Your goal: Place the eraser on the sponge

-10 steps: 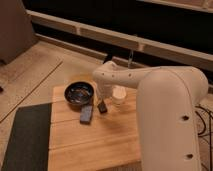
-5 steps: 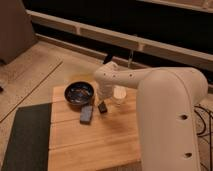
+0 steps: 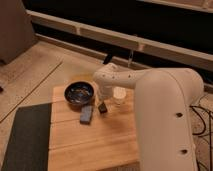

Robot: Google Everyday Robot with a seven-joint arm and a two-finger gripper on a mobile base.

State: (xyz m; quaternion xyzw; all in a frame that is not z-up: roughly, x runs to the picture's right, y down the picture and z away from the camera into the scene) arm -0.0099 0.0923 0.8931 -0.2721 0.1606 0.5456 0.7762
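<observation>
The eraser (image 3: 102,107) is a small black block on the wooden table (image 3: 90,142), just right of the sponge (image 3: 87,114), a flat blue-grey pad. A narrow gap separates the two. My gripper (image 3: 103,100) hangs from the white arm directly over the eraser, at or just above its top. It does not hold the eraser.
A dark round bowl (image 3: 79,93) sits at the table's back left, close behind the sponge. A clear cup (image 3: 119,96) stands right of the gripper. A large dark floor mat (image 3: 27,137) lies left of the table. My white arm body (image 3: 165,120) covers the table's right side.
</observation>
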